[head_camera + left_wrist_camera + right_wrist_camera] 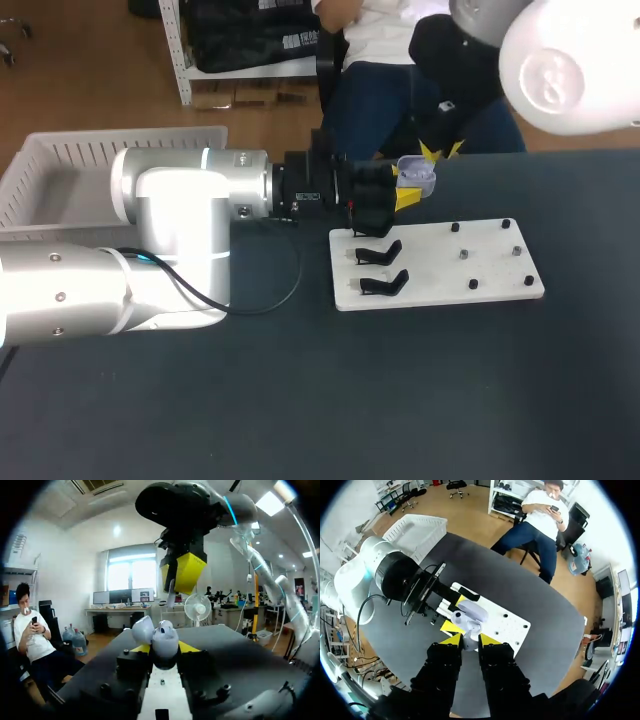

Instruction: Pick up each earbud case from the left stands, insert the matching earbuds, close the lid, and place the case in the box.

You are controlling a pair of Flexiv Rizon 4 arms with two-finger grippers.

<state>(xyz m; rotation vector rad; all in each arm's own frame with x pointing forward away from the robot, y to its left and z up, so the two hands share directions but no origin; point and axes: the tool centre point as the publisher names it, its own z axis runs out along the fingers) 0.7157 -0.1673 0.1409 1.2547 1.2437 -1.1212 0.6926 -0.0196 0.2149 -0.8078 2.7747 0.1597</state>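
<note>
— The case?
— My left gripper (164,649) clamps the open pale-lavender plastic earbud case (164,637) over the dark worktop (400,400).
— And the right?
— My right gripper (470,639) pinches a small pale earbud (468,643) just above it.

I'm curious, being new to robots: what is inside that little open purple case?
One pale earbud seems to sit in the case. The rest is hidden by its wall and, from above, by the right gripper holding a second earbud.

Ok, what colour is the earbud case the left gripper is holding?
The earbud case is pale lavender; the left wrist view shows it best.
</note>
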